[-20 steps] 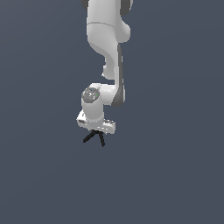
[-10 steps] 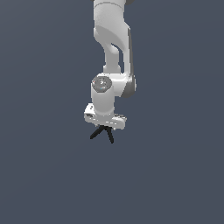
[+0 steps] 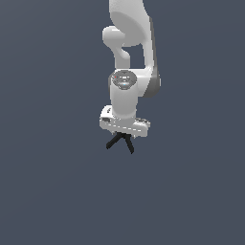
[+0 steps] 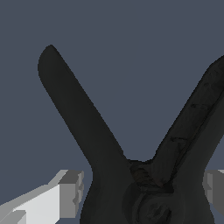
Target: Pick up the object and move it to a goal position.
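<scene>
The object [image 3: 120, 142] is a small black spring clamp with two thin legs splayed in an inverted V. It hangs just under my white gripper [image 3: 123, 134] in the exterior view. In the wrist view the clamp [image 4: 131, 166] fills the frame, its two legs spreading away from the camera. My grey-white fingers [image 4: 70, 192] sit on either side of its pivot, closed against it. The clamp's black leg tips are visible. The clamp is held in the air over the plain dark surface.
The white arm [image 3: 131, 57] rises from the gripper to the top of the exterior view. Plain dark grey-blue ground [image 3: 48, 182] surrounds everything, with nothing else on it.
The arm has carried the clamp toward the exterior view's right, and the wrist has turned slightly. The clamp stays in the gripper.
</scene>
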Robot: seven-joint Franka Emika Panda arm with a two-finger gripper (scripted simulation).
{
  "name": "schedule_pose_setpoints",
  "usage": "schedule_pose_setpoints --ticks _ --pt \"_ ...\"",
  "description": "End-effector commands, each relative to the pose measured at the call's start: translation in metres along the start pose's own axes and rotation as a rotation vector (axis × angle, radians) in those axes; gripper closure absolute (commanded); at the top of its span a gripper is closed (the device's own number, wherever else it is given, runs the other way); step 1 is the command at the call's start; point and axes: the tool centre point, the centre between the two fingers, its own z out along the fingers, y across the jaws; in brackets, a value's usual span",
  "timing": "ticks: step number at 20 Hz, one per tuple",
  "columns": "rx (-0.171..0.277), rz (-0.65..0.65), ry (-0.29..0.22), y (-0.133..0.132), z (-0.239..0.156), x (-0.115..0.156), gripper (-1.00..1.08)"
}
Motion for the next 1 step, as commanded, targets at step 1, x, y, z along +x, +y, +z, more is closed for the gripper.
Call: schedule_pose_setpoints --ticks 1 --pt "0.000 0.001 0.001 -0.0019 -0.0036 0.0002 1.08"
